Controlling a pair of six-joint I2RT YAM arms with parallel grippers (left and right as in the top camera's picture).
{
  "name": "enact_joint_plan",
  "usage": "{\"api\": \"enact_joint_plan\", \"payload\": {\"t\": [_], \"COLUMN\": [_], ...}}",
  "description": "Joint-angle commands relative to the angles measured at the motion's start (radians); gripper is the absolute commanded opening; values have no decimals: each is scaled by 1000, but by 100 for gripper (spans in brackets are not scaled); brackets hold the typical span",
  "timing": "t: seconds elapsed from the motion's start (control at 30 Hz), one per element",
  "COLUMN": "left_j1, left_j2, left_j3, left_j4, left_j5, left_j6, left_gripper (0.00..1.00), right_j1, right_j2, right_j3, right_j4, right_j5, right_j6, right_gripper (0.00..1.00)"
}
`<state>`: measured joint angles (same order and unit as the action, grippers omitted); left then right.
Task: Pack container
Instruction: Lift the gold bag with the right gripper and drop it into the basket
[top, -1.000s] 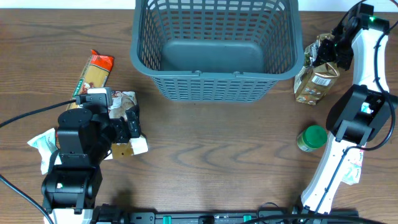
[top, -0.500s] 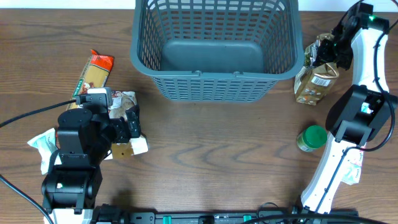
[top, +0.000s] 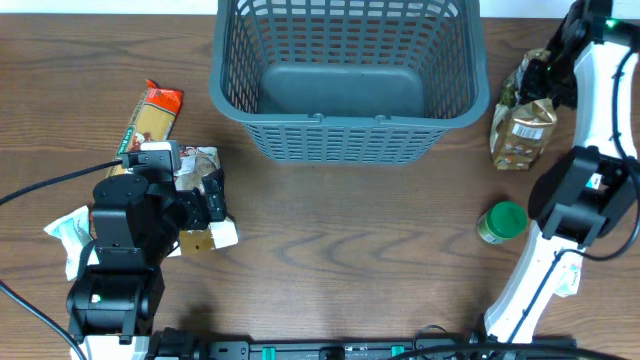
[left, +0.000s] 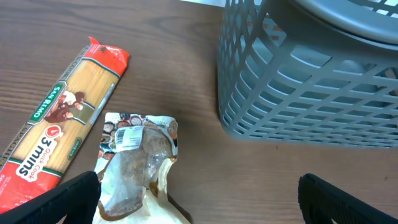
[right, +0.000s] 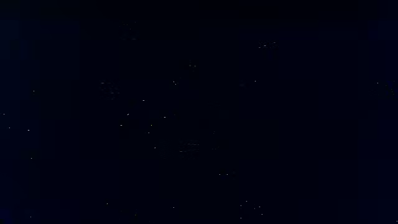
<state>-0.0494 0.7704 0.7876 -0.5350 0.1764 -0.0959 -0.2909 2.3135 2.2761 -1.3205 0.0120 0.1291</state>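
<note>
Right gripper (top: 548, 76) atop bag (top: 520, 130), upper right (jaws untellable, wrist view black); we should lift it above basket (top: 345, 119) rim. Left gripper (left: 211, 198) gapes.

- The right wrist view is black all over; we can make out nothing in it.
- We see the container (top: 345, 140) cut off at its far rim by the overhead view's top edge.
- Right of the container, the right gripper (top: 545, 78) meets the top of a gold bag (top: 520, 135). Its fingers are hidden, so we cannot tell their grip.
- Left of the container, the left gripper (left: 205, 199) shows only two widely spread fingertips, cut by the wrist view's bottom edge.
- There too, the left arm (top: 125, 230) covers part of a white packet (top: 62, 232), and the pasta packet (left: 59, 140) runs off the frame's left edge.
</note>
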Motion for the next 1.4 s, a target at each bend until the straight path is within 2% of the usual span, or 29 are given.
{"api": "enact_joint_plan", "payload": {"t": [0.0,0.17,0.37,0.53,0.67,0.83,0.97,1.1,1.23,1.37], "left_j1": [-1,-1,-2,-2,-2,-2,-2,-2,-2,-2], "left_j2": [-1,-1,-1,-1,-1,-1,-1,-1,-1,-1], "left_j3": [16,16,16,16,16,16,16,16,16,16], "left_j4": [0,0,0,0,0,0,-1,-8,-15,-18], "left_j5": [-11,-11,-11,-11,-11,-11,-11,-10,-10,-10], "left_j6": [17,17,17,16,16,16,16,16,16,16], "left_gripper": [98,98,98,98,99,99,98,98,98,98], "right_j1": [3,9,66,193,356,557,640,671,668,665], "right_j2": [-151,-261,-443,-585,-636,-613,-550,-461,-350,-245], "right_j3": [17,17,17,17,17,16,16,16,16,16], "right_j4": [7,47,153,290,369,392,361,313,243,199], "right_j5": [15,14,14,14,14,-4,-54,-63,-144,-159], "right_j6": [5,3,-89,-210,-361,-544,-643,-708,-838,-853], "right_gripper": [1,1,1,1,1,1,1,1,1,1]}}
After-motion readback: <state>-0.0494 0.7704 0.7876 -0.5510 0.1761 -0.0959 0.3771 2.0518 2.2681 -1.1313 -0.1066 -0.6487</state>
